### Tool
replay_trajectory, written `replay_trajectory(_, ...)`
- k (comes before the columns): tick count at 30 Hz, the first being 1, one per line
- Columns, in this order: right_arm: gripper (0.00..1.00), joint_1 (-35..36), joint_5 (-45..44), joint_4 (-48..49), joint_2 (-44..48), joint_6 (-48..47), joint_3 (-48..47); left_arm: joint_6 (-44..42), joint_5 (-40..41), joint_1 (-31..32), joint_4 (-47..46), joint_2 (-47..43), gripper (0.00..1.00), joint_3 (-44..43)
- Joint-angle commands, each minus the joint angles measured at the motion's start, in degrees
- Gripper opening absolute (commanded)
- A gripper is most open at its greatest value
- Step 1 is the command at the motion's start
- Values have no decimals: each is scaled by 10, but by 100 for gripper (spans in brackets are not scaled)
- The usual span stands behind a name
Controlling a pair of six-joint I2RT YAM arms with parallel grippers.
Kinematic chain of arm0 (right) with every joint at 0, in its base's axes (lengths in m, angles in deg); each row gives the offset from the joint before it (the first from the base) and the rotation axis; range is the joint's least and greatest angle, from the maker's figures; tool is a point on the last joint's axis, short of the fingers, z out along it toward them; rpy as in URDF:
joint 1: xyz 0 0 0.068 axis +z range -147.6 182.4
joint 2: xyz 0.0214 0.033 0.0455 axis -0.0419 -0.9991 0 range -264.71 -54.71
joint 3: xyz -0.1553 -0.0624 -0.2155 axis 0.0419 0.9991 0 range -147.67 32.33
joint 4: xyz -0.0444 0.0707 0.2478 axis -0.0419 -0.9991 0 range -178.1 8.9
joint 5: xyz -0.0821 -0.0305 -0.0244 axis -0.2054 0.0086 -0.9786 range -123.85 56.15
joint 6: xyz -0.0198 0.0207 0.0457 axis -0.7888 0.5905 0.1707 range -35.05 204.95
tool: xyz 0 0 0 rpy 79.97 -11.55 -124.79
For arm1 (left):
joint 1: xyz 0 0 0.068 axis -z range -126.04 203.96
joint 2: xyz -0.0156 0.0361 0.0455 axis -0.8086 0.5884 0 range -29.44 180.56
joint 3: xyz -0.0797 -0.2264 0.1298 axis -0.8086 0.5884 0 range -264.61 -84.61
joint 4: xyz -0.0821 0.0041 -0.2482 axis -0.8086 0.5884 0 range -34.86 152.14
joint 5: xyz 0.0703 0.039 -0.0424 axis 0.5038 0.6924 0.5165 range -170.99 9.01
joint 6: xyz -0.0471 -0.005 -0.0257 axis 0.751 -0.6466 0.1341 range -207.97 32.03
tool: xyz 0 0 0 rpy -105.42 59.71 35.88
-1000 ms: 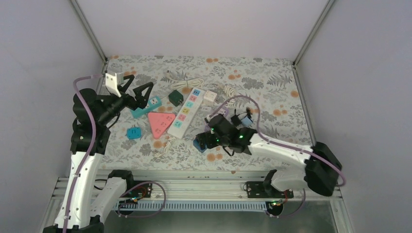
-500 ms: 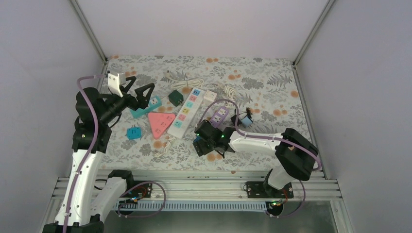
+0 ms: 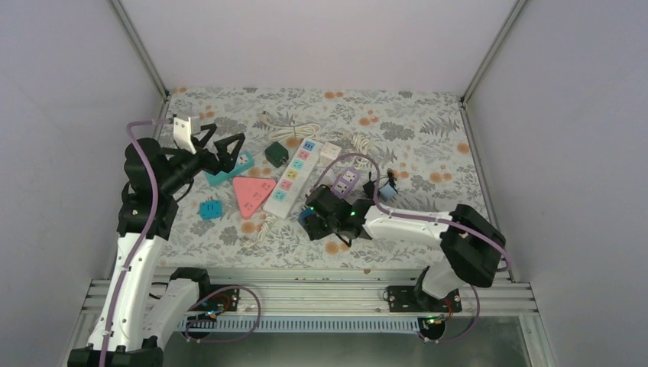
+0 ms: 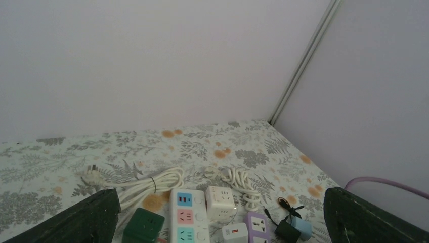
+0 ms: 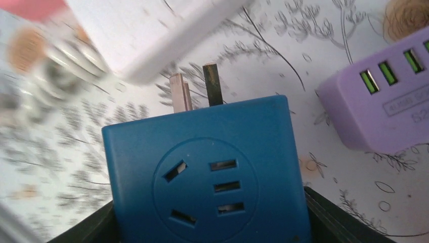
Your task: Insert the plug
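A lab test cell: plain white panel walls (image 3: 306, 38) and aluminium framing (image 3: 306, 294) enclose a floral-covered tabletop (image 3: 428, 138) strewn with power strips (image 3: 293, 177).

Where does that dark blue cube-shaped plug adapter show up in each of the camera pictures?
Top external: dark blue cube adapter at lower centre.
Left wrist: not in it.
Right wrist: fills the bottom centre.
Shared landmark: purple socket block, in all three.

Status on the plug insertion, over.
Left end effector open, raised, empty. Right end effector shut on blue adapter, prongs bare, not socketed. Just ahead: white power strip end; purple adapter beside, apart.
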Motion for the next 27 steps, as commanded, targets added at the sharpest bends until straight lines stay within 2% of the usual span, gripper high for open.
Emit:
replay_trajectory(1,64,-27,63,69,67,65,-19,21,-21,0,-41,3,100,15)
replay_trajectory(5,65,-78,149,78,118,99,-35,10,-39,8,-85,5,100,38)
replay_trajectory(8,65,-142,232,79,149,120,-39,5,-20,24,-135,10,100,65)
replay_trajectory(13,66,-241,395,91,166,156,-47,-2,12,96,-234,48,100,103)
replay_trajectory(15,66,-272,454,95,154,169,-59,-36,6,137,-257,68,100,109)
replay_trajectory(17,65,-297,507,131,144,203,-58,-104,-45,166,-281,89,100,112)
replay_trajectory(20,64,-312,582,175,129,250,-62,-159,-65,190,-304,123,100,104)
replay_trajectory(27,62,-320,640,230,112,294,-64,-258,-89,236,-355,209,100,101)
